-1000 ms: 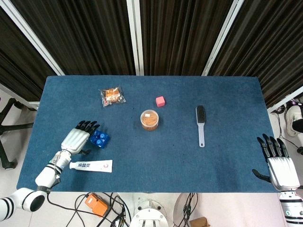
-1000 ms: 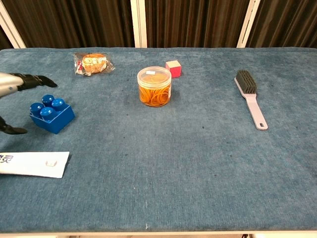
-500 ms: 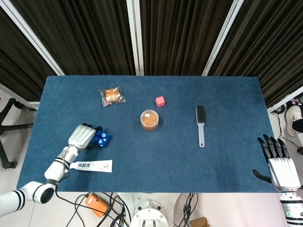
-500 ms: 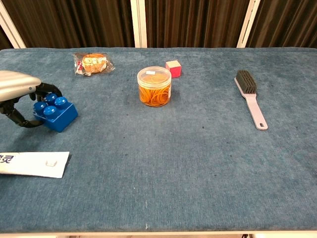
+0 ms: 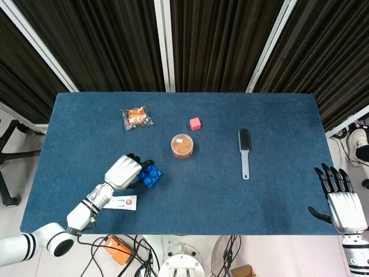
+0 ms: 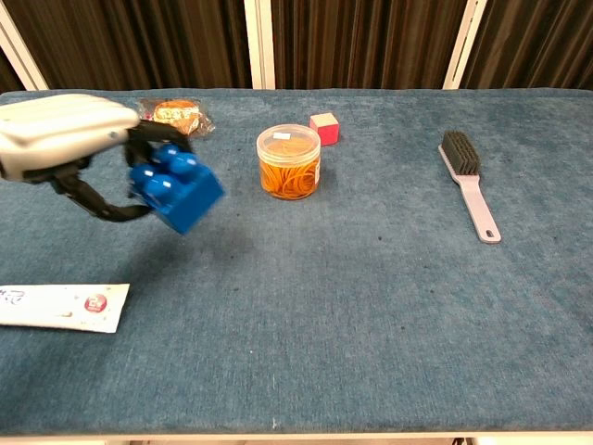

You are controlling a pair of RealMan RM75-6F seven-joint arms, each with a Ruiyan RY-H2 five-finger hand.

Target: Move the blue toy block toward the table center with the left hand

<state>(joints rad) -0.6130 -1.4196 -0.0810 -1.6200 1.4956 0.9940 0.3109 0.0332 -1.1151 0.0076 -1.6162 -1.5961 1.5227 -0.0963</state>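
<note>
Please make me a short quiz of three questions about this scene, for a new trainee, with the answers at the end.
1. True or false: the left hand holds the blue toy block above the table.
2. What lies nearest the left hand on the near edge? A) toothpaste box B) brush C) pink cube
3. Fill in: the clear jar of orange bands stands just in front of the ____.

Key: 1 true, the block hangs tilted over its shadow. 2 A. 3 pink cube.
</note>
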